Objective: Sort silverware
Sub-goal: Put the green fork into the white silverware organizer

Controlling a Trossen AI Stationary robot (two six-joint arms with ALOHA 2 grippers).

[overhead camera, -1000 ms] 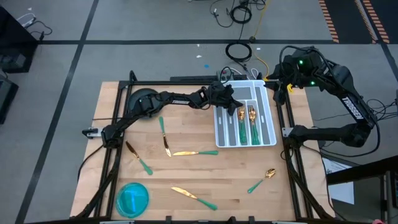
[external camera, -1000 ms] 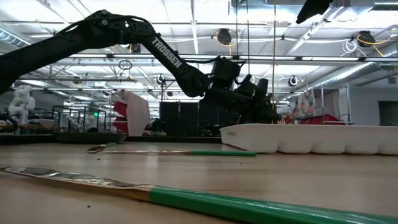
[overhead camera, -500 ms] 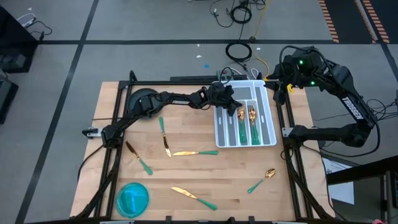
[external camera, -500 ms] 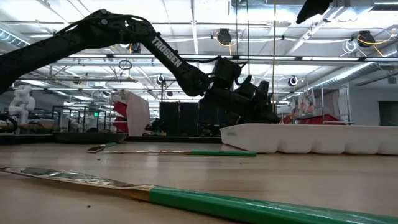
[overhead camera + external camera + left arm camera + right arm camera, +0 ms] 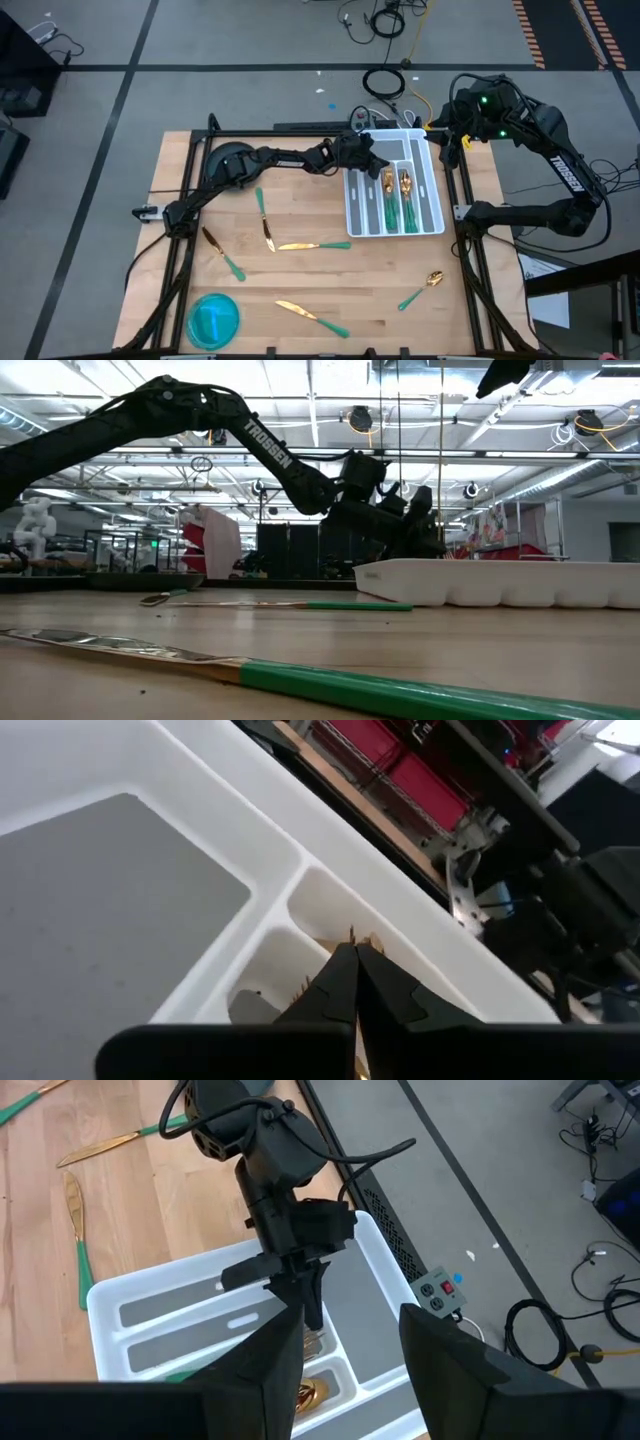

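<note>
The white slotted tray (image 5: 438,200) lies at the table's far right, with two gold-headed, green-handled pieces (image 5: 396,200) in its middle slots. My left gripper (image 5: 372,160) hangs over the tray's far end, shut, with a thin gold piece, apparently a fork (image 5: 358,936), showing at its fingertips. Several more pieces of silverware lie flat on the wood: two knives (image 5: 315,245) (image 5: 312,316), a spoon (image 5: 422,290) and others (image 5: 262,215). My right gripper (image 5: 350,1370) is open, raised beyond the table's far right corner. My left gripper holds nothing between its two shut fingers; gold tines (image 5: 358,936) show past the fingertips. The fingers (image 5: 312,1305) slant down from the table's left into a tray slot. Whether the piece rests on the tray floor is hidden.
A round blue dish (image 5: 213,320) sits at the near left corner. Black frame rails (image 5: 185,240) run along the table's left and right sides. Bare wood lies between the scattered pieces in the middle. The tray's far left compartment (image 5: 110,890) holds nothing.
My left gripper has hardly moved over the tray's far end, staying shut. Nothing else has moved.
</note>
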